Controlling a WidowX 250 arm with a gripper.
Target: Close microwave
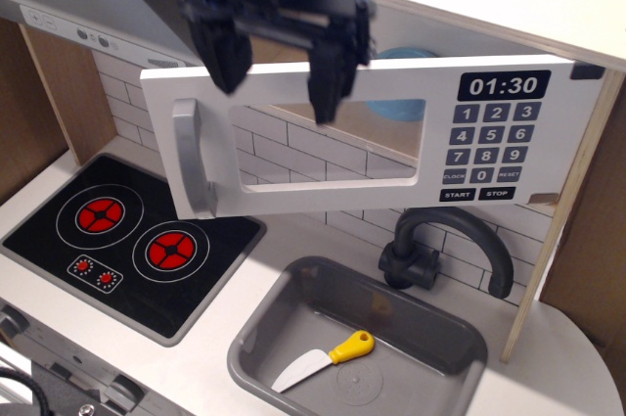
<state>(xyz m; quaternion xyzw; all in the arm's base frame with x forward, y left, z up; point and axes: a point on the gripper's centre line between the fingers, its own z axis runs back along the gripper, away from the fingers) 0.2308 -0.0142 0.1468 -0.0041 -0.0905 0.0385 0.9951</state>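
While hanging ajar above the sink [256, 323], microwave [377, 132] door swung out, clock at 01:30, gripper [278, 73] at its top edge, jaws spread wide, holding nothing.

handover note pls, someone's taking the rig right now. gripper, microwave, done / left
Gripper: open, holding nothing, fingers hanging in front of the top edge of the door; whether they touch it can't be told.
Microwave: door not shut. It stands ajar, handle side swung out toward the camera, hinge at the keypad end. A blue item shows through the window.
Done: nothing confirmed.
Left: likely push the handle side back until the door sits flush, then retract.
Knife in the sink and the stove are not part of the job.
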